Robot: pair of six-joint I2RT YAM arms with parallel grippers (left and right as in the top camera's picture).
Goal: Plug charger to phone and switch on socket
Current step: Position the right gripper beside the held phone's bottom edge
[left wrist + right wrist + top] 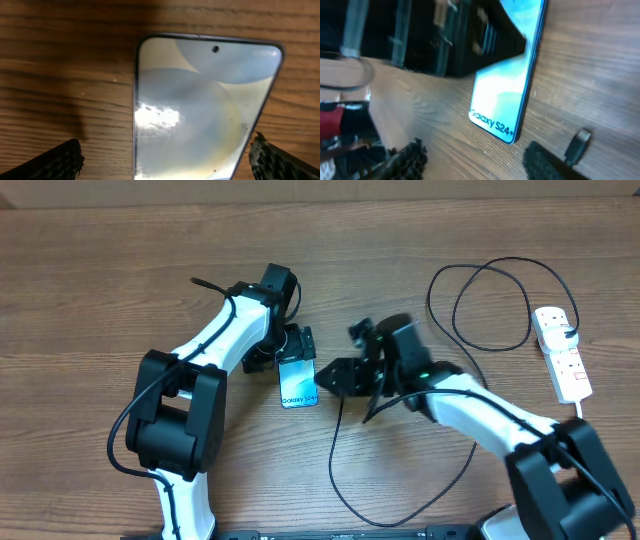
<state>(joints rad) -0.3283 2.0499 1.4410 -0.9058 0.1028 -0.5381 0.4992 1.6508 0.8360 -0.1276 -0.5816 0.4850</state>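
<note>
The phone (298, 387) lies flat at the table's middle, light blue screen up, "Galaxy S24+" text at its near end. My left gripper (297, 358) is open astride its far end; in the left wrist view (167, 161) the phone (200, 110) lies between the fingers, nearer the right one. My right gripper (332, 378) is open and empty just right of the phone's near end (502, 100). The charger's black connector tip (577, 141) lies on the wood outside my right gripper's (475, 162) right finger. Its cable (335, 465) loops across the table to the white socket (562, 355).
The socket's white cord (583, 408) runs off towards the front right. A loop of the black cable (480, 305) lies at the back right, between my right arm and the socket. Bare wood surrounds the phone.
</note>
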